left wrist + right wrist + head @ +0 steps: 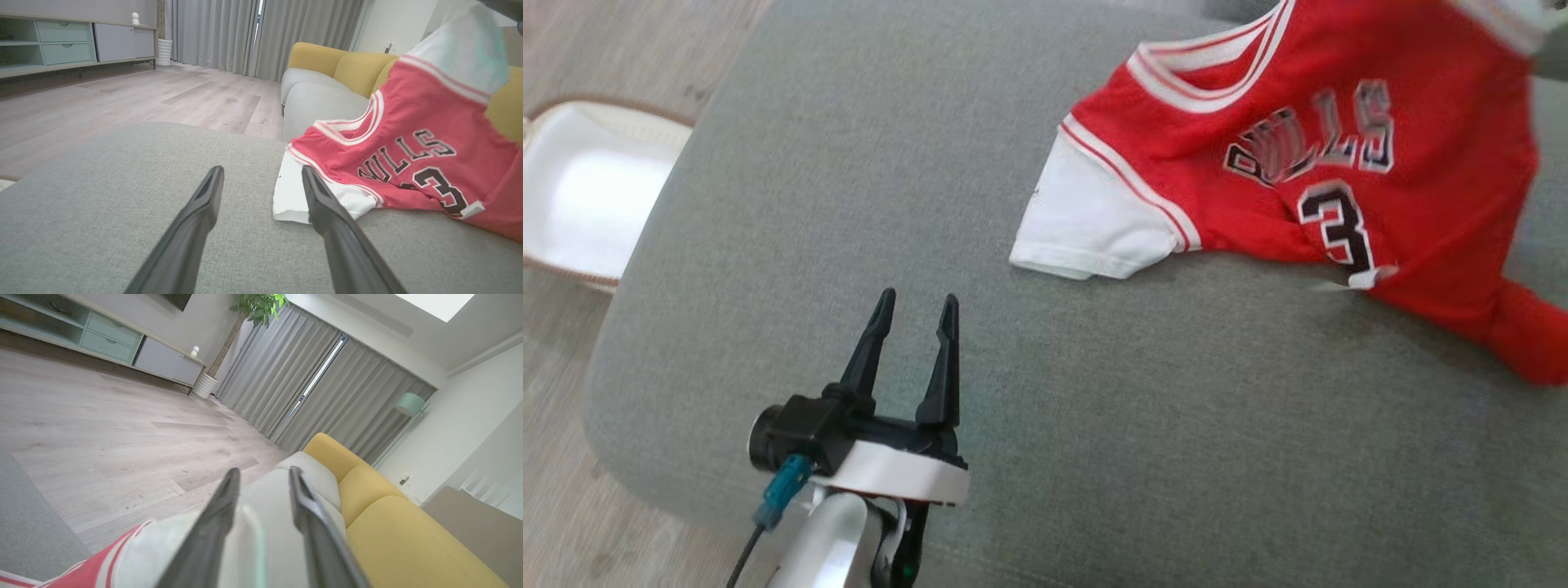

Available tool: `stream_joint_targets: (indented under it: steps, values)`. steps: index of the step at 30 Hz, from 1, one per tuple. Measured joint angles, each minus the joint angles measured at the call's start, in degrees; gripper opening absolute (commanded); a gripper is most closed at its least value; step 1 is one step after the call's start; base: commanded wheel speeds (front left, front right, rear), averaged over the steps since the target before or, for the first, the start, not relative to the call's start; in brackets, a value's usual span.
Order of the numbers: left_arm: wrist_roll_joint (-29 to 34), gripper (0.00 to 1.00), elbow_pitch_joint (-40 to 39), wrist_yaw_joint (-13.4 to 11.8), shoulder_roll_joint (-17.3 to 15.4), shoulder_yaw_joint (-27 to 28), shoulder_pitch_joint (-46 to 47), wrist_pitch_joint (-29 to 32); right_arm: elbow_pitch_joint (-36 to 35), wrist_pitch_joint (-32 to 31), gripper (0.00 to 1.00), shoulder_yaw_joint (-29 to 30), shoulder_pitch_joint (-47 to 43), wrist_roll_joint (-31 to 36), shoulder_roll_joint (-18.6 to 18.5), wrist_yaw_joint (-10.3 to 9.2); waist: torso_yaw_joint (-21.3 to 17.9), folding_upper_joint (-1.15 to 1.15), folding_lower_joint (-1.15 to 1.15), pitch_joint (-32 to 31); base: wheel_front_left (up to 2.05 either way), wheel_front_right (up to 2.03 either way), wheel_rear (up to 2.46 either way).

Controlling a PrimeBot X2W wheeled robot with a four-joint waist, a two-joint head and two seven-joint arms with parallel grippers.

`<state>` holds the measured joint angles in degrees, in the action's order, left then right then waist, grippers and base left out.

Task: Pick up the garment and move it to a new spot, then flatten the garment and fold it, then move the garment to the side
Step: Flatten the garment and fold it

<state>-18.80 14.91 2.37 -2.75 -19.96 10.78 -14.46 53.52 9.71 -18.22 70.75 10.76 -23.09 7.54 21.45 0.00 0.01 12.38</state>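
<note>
The garment [1298,163] is a red basketball jersey with white sleeves and the number 3. It lies rumpled at the far right of the grey cushion [849,204], and one white sleeve [461,45] is lifted up and blurred. In the right wrist view my right gripper [261,471] has its fingers visibly apart, with that white sleeve [261,539] loose between them. My left gripper [916,300] hovers open and empty over the cushion, short of the other white sleeve [1086,220]. In the left wrist view the left gripper [261,171] points at the garment [408,163].
A white basket [588,188] with a brown rim stands on the wood floor left of the cushion. A yellow and grey sofa [327,61] is beyond the cushion. A low cabinet [61,45] and curtains line the far wall.
</note>
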Motion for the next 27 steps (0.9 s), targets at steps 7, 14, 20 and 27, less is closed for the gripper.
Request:
stream_joint_targets:
  steps: [7, 14, 20, 27]
  values:
    - [-0.7, 1.00, -0.4, -0.8, 0.0, 0.1, 1.2, 0.0, 6.7, 3.6, 1.00, 0.1, 1.6, 2.0, 4.4, 0.00, -0.6, 0.00, 0.00, 1.9, 0.00, 0.00, 0.00]
    - [0.4, 1.00, -1.0, -0.8, 0.1, 3.2, 1.4, 0.0, 2.1, 4.7, 1.00, 0.8, -2.5, -4.9, 8.2, 0.00, -6.4, 0.00, -0.01, 0.3, 0.00, 0.00, 0.00]
    - [1.2, 1.00, -2.7, -0.3, 0.1, 5.3, 1.4, 0.0, -10.6, 4.9, 1.00, 3.4, -18.3, -11.5, 11.6, 0.00, -11.2, 0.00, -0.01, -2.5, 0.00, 0.00, 0.00]
    - [1.7, 1.00, -4.3, 0.2, 0.1, 6.7, -0.7, -0.1, -27.1, 4.9, 1.00, 10.0, -41.9, -11.9, 17.9, 0.00, -15.8, 0.00, -0.02, -6.5, 0.00, 0.00, 0.00]
